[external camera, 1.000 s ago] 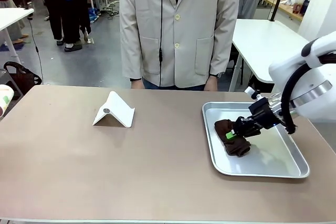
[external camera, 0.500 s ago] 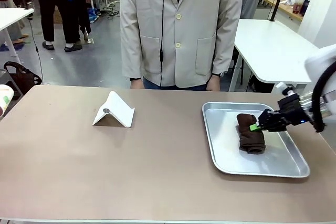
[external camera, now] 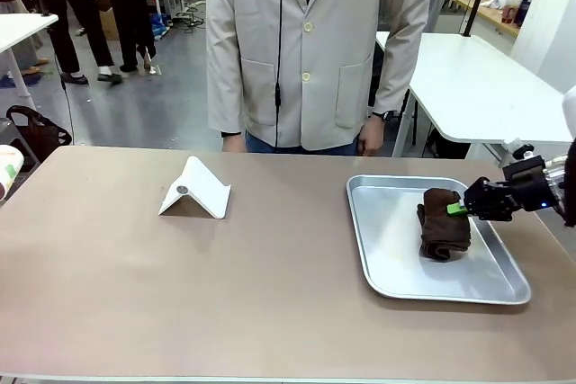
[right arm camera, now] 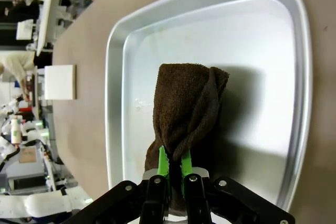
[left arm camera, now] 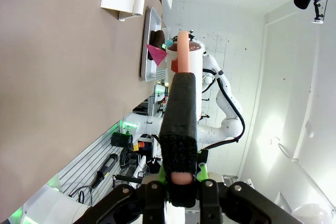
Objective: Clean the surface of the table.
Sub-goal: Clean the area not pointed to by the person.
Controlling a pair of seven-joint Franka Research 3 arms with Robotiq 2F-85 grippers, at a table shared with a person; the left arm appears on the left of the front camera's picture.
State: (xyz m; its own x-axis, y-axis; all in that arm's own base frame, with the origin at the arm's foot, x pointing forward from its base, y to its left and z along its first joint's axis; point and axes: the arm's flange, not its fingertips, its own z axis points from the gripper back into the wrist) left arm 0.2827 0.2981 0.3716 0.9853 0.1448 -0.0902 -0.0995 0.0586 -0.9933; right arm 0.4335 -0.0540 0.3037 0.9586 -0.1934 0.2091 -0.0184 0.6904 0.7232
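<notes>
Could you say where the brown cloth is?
Front view, right side of the table: the brown cloth lies in the tray, gripped by the right tool.

Right gripper (external camera: 458, 209) dragged brown cloth (external camera: 443, 227) rightward.

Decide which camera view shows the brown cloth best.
The right wrist view: the cloth lies large and close in the tray, pinched by the right gripper. The front view shows it smaller; the left wrist view, a distant sliver.
</notes>
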